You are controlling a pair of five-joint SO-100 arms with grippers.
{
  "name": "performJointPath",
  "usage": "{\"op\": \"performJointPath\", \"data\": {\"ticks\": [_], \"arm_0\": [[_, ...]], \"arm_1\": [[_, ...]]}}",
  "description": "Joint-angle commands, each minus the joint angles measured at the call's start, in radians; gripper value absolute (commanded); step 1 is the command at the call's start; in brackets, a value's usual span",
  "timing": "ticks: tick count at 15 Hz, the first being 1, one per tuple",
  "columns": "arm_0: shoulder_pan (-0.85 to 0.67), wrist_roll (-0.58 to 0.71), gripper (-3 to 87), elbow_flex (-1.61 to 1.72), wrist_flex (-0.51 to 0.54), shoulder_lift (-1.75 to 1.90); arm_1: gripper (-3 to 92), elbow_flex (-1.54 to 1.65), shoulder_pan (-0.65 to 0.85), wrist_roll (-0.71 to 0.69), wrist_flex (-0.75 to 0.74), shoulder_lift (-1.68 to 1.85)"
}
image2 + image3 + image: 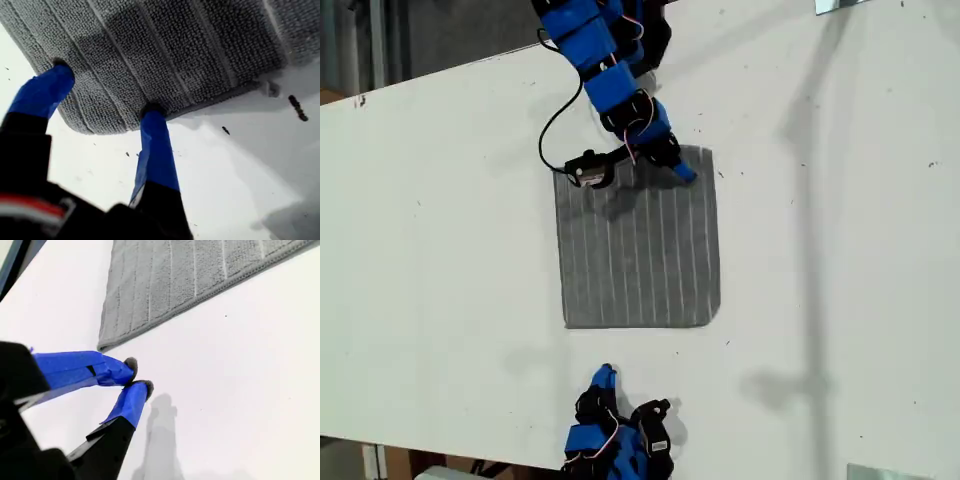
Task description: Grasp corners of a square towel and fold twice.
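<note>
Towel flat, my first gripper astride corner

One towel, two blue claws, one white table.

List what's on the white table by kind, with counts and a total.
Towel: 1
Grippers: 2, my first gripper with fingers spread at a towel corner, my second gripper off the cloth
Table: 1
Total: 4
</note>
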Motion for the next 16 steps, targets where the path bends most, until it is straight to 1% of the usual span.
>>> {"op": "performJointPath", "data": {"ticks": [1,3,4,5,6,7,9,11,13,16], "arm_0": [[-0.018,0.014,3.2,0.005,-0.021,0.002],[-0.014,0.011,2.9,0.005,-0.020,0.002],[-0.012,0.011,2.9,0.005,-0.020,0.002],[-0.006,0.006,2.8,0.005,-0.018,0.002],[0.000,0.000,2.7,0.005,-0.015,0.002],[0.011,-0.011,2.6,0.005,-0.012,0.002],[0.032,-0.025,2.5,0.005,-0.008,0.002],[0.029,-0.025,2.5,0.005,-0.008,0.003],[0.028,-0.023,2.4,0.005,-0.008,0.003],[0.031,-0.026,2.4,0.005,-0.006,0.003]], "arm_1": [[31.0,-0.052,-0.066,0.063,0.069,0.020],[31.3,-0.054,-0.054,0.055,0.167,0.112],[31.3,-0.069,-0.031,0.035,0.258,0.195],[31.3,-0.091,0.002,-0.014,0.331,0.299],[31.3,-0.095,0.031,-0.054,0.373,0.402],[31.3,-0.064,0.041,-0.058,0.399,0.463],[31.1,0.083,-0.017,0.017,0.330,0.534],[31.3,0.130,-0.080,0.080,0.299,0.528],[31.3,0.137,-0.107,0.095,0.258,0.488],[31.5,0.106,-0.140,0.097,0.089,0.285]]}}
